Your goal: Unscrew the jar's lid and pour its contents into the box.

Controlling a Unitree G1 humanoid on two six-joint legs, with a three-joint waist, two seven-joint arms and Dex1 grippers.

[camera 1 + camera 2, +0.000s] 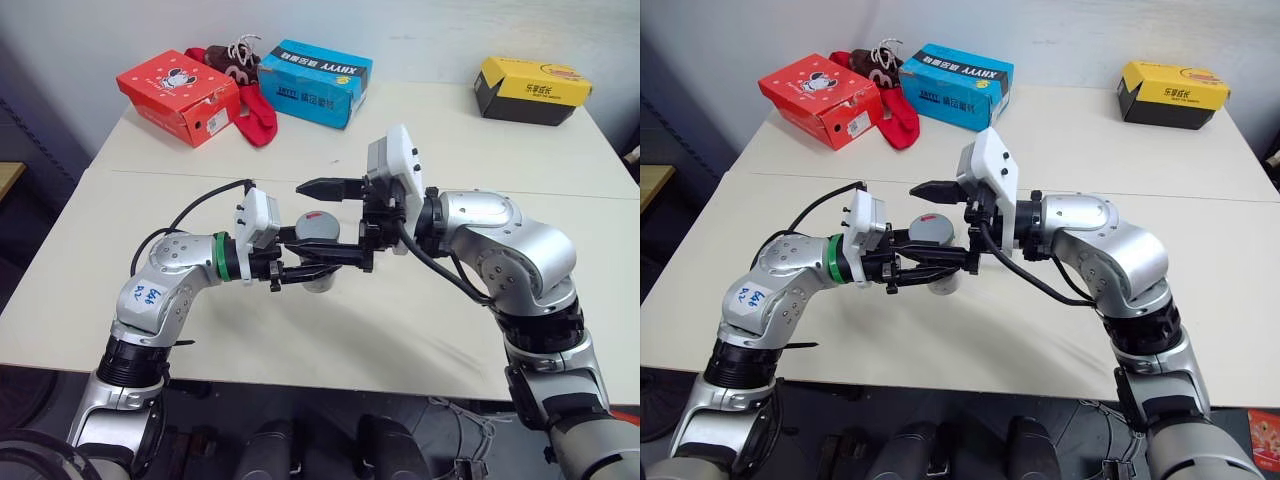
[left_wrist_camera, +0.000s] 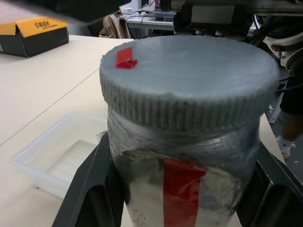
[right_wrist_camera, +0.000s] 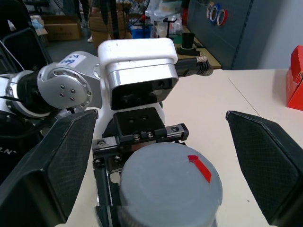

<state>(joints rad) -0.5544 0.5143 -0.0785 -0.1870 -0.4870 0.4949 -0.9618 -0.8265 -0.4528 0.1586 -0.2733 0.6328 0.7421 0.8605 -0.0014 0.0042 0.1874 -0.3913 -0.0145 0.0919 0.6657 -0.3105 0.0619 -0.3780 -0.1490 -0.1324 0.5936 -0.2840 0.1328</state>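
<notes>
Jar (image 2: 184, 179) with a red-and-white label, gripped upright between the clenched fingers of the left gripper (image 1: 322, 266) above the pale table (image 1: 400, 330). Its grey ribbed lid (image 3: 170, 184) (marked with a small red sticker) is still on. The right gripper (image 3: 163, 156) hangs spread wide around the lid, pads apart from it. Beside the jar lies the translucent plastic box (image 2: 57, 156). Farther back sit red (image 1: 178, 92), blue (image 1: 315, 80) and yellow shoe boxes (image 1: 530, 90).

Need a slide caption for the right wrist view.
Open right gripper poised around the grey lid of the jar held by the left gripper.
</notes>
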